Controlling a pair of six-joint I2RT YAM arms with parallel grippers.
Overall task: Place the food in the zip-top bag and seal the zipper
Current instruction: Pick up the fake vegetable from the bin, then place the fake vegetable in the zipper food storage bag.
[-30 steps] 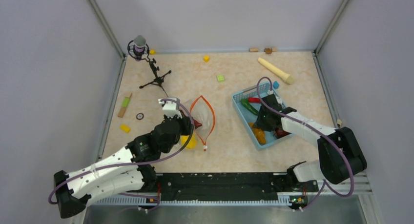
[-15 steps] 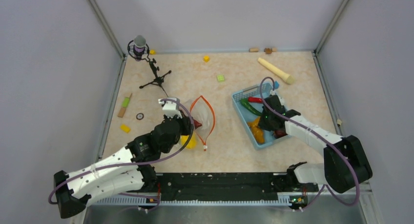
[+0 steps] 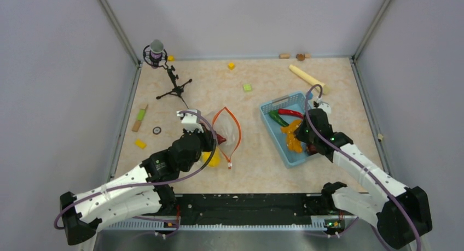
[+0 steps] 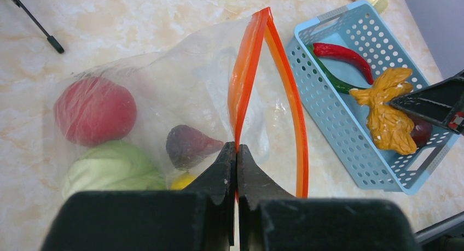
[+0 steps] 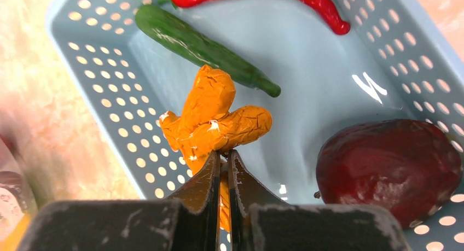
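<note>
1. Left end effector: fingers together, clamped on the left side of the zipper. Its 2 orange-red strips stand apart in a loop, so the mouth of the zip-top bag is open.
2. Right end effector: fingers together, clamped on the orange piece. The piece is over the light-blue basket, which sits on the surface to the right of the bag, near it but apart.
3. Governing relation: the bag mouth lies to the left of the held piece and faces it. The mouth's long axis runs away from the arm bases, and the piece lies roughly parallel to it.
4. Judgement: the coming move is a leftward carry by the right arm into the mouth.
</note>
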